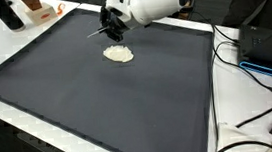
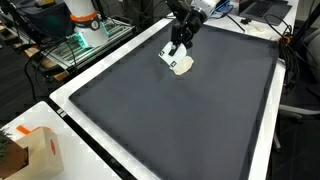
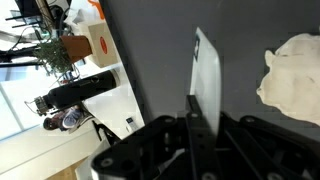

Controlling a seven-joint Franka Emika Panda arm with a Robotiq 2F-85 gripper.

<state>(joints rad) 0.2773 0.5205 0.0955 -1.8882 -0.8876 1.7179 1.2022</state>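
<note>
In the wrist view a cardboard box stands far left on the counter. The fingers pinch a flat white scraper. A flattened piece of off-white dough lies just right of it on the dark mat.

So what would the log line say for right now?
hand: shut on flat white scraper | where: over flattened off-white lump | contact with lump: cannot tell | underneath: dark mat
</note>
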